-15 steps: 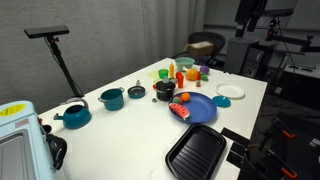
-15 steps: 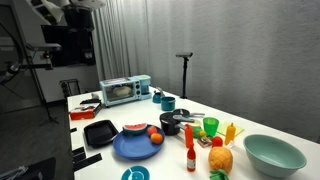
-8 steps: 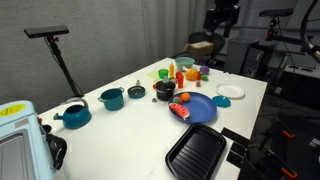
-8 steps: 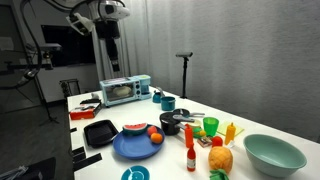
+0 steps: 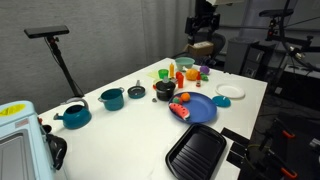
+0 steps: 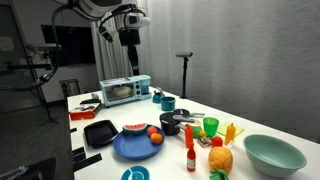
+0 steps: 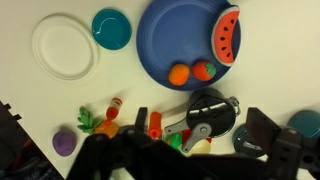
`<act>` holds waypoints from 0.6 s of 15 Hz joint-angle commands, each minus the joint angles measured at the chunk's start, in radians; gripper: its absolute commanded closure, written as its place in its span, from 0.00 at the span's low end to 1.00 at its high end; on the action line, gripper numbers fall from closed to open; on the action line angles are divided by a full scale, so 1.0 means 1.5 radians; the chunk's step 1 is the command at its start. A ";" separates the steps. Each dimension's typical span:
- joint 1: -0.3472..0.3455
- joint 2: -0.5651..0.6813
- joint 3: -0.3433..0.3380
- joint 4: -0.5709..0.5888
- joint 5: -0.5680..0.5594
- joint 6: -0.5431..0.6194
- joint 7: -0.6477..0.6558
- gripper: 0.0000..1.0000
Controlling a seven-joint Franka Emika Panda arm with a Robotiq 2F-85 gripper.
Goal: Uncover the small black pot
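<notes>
The small black pot [image 5: 164,91] stands near the middle of the white table with its black lid on. It also shows in an exterior view [image 6: 172,122] and in the wrist view [image 7: 207,110], where a grey handle lies across the lid. My gripper [image 5: 205,25] hangs high above the table's far side, well clear of the pot; it also shows in an exterior view [image 6: 130,36]. In the wrist view its dark fingers [image 7: 200,150] stand wide apart at the bottom edge, open and empty.
A blue plate [image 5: 203,110] with a watermelon slice and fruit lies beside the pot. Two teal pots [image 5: 112,98] and a grey knobbed piece [image 5: 136,91] stand to one side. A black griddle pan [image 5: 196,150], white plate [image 5: 230,92] and toaster oven [image 6: 125,90] are also there.
The arm has swung in from the side, high above the table, and now hangs over its far end. Nothing on the table has moved.
</notes>
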 commanded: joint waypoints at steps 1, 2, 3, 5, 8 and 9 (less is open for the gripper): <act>0.012 0.000 -0.011 0.003 0.000 -0.002 0.000 0.00; 0.012 0.000 -0.011 0.004 0.000 -0.002 0.000 0.00; 0.012 0.000 -0.011 0.005 0.000 -0.002 0.000 0.00; 0.012 0.000 -0.011 0.005 0.000 -0.002 0.000 0.00; 0.018 0.029 -0.007 0.025 -0.002 0.004 0.050 0.00; 0.020 0.041 -0.007 0.034 -0.003 0.000 0.070 0.00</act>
